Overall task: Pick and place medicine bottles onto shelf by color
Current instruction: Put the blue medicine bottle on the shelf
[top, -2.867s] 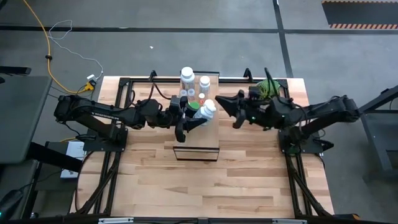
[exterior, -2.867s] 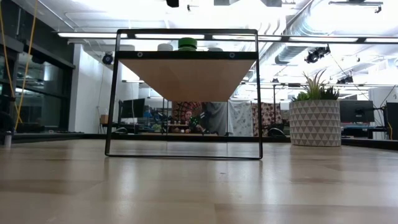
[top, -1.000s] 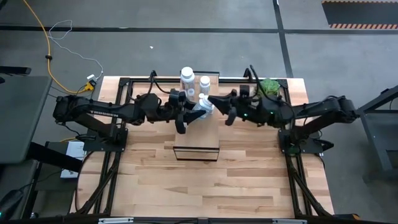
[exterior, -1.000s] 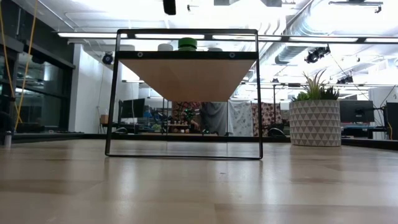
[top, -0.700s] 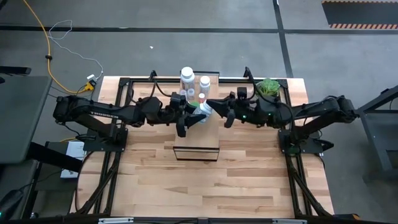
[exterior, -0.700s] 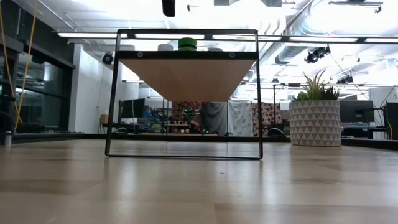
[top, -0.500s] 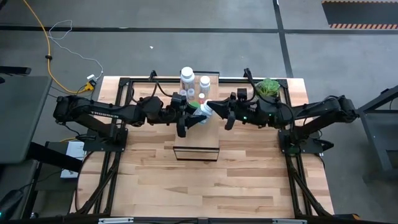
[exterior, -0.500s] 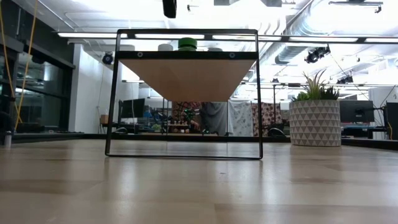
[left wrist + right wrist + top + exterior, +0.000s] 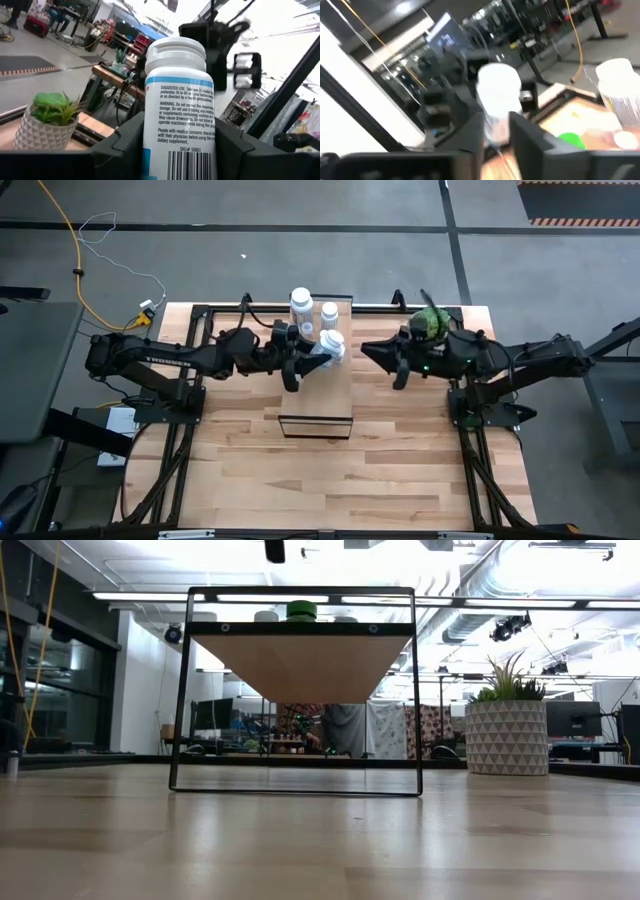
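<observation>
My left gripper (image 9: 308, 362) hangs above the pale-wood shelf (image 9: 316, 395), shut on a white medicine bottle (image 9: 328, 348) with a white cap and a printed label (image 9: 177, 105). My right gripper (image 9: 376, 358) stands a little to the bottle's right, clear of it, with its fingers (image 9: 530, 137) apart and nothing between them. Further white bottles (image 9: 301, 302) (image 9: 329, 310) stand on the shelf's far end. The low view shows a green cap (image 9: 301, 610) on the shelf top. My left gripper pinches the bottle's labelled body (image 9: 156, 142) between its two fingers, one on each side, below the cap. The fingers come about level from the table's left. The bottle is lifted clear of the shelf and tilted, its cap (image 9: 334, 341) toward the right arm.
A potted green plant (image 9: 430, 320) stands at the table's far right, close behind the right arm. The shelf's black frame (image 9: 180, 690) rests on the striped tabletop (image 9: 300, 470), which shows bare wood in front of it.
My right gripper has drawn back from the bottle's cap toward the table's right edge, leaving a clear gap between it and the bottle. The left gripper has moved the bottle a little toward the shelf's far end.
</observation>
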Available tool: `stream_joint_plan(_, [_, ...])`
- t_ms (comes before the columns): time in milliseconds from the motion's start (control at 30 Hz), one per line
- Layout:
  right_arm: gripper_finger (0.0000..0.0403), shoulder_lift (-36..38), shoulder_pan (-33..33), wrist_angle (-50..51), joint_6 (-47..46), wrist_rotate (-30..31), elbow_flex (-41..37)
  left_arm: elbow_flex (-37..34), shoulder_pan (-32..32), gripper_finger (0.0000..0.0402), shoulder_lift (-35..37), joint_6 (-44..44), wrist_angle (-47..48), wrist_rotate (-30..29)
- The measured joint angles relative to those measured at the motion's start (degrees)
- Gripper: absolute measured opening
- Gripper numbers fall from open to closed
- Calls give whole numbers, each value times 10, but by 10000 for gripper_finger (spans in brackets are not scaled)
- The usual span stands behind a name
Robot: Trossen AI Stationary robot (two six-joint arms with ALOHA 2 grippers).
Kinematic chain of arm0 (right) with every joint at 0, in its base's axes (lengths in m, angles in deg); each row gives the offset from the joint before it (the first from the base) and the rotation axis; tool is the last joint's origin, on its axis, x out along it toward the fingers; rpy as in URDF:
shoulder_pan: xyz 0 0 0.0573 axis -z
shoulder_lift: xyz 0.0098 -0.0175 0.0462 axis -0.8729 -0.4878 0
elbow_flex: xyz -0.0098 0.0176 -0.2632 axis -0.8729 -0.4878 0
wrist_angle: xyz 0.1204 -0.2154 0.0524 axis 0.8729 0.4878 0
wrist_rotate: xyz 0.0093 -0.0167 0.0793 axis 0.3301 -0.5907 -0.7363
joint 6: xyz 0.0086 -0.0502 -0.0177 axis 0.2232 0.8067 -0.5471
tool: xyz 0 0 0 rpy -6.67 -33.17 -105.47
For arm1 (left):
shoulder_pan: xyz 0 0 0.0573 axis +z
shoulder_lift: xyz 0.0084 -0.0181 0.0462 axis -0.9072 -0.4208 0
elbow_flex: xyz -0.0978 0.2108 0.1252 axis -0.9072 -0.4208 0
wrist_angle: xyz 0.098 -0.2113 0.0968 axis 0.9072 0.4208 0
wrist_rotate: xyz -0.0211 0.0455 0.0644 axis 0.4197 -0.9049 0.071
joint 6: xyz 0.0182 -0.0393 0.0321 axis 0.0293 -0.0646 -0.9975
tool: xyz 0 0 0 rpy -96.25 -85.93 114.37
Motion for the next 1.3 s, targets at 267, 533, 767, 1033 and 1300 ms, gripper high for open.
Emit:
stream_joint_plan(267, [253,-77,4,-41,-12,-1,0,0,-1,159,0,-1,-14,-9])
stream_joint_plan(533, [295,-140,31,-219,2,-54,0,0,-1,159,3,-7,-30,-18])
stream_joint_plan(767, [296,-140,56,-241,10,-38,2,-2,-8,159,0,-6,-46,13])
stream_joint_plan(1033, [296,-140,61,-265,8,-75,2,-2,-15,159,-2,-2,-46,-32])
stream_joint_plan(1300, [289,-164,61,-281,-4,-79,2,-2,-15,159,-8,-2,-62,-37])
